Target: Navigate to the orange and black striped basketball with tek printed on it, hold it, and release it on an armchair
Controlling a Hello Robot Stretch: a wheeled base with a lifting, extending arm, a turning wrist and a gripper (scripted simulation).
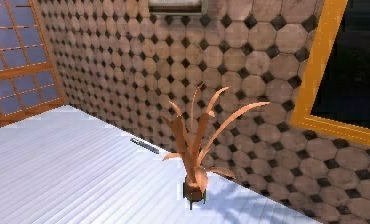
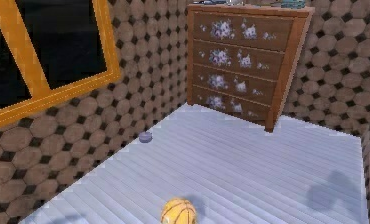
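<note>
Orange striped ball (image 2: 179, 212) lies on open floor (image 2: 253, 160), bottom edge clipping it; small grey object (image 2: 145, 138) near wall (image 2: 83, 130) unidentifiable. Gripper state cannot be told.

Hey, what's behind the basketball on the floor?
Behind the basketball lies bare plank floor, then a small grey object by the tiled wall. The floor patch right under it is covered.

Soft, even light throughout. Brightest on the pale floor (image 2: 243, 150), with faint grey shadows by the ball (image 2: 179, 211). Black behind the large window (image 2: 53, 45); pale blue behind the gridded window (image 1: 21, 55). Upright lines tilted near the sides.
</note>
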